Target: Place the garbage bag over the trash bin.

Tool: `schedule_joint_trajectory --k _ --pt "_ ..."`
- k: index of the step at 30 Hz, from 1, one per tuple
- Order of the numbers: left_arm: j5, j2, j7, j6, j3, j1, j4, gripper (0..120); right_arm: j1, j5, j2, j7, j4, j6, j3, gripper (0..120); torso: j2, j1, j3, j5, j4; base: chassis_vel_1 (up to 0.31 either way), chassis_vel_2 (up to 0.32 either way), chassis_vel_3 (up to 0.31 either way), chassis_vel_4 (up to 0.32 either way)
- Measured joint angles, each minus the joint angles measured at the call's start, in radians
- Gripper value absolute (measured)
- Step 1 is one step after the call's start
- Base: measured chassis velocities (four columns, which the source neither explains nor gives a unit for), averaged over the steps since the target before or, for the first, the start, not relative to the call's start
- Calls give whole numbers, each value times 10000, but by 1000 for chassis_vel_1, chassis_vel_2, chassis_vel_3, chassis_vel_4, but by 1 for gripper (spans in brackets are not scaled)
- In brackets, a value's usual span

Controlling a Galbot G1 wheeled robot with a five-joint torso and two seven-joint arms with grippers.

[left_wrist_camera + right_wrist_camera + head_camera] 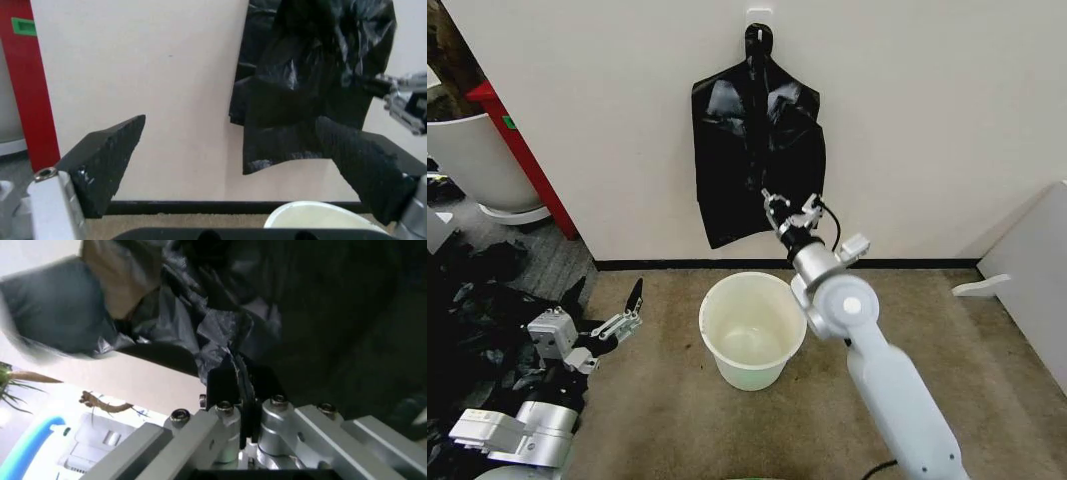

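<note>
Now one garbage bag hangs pinched by right gripper; one trash bin.

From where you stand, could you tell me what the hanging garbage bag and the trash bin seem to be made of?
The garbage bag, pinched by the right gripper, looks like thin glossy black plastic film: it wrinkles, drapes and catches highlights. The trash bin looks like rigid off-white plastic with a smooth, slightly matte finish and a rolled rim.

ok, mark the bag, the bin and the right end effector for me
bag [737, 150]: head view, glossy front panel of the bag hanging on the wall.
bin [727, 296]: head view, left part of its rolled rim.
right end effector [777, 205]: head view, between fingertips, pinched on the bag's lower part.
</note>
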Motion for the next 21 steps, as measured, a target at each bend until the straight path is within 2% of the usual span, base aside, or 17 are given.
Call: schedule_joint_trajectory --k 21 --pt "-35 74 119 -19 144 -186 0 100 -2424 -1163 12 -580 778 15 246 0 0 0 1 0 0 0 0 0 0"
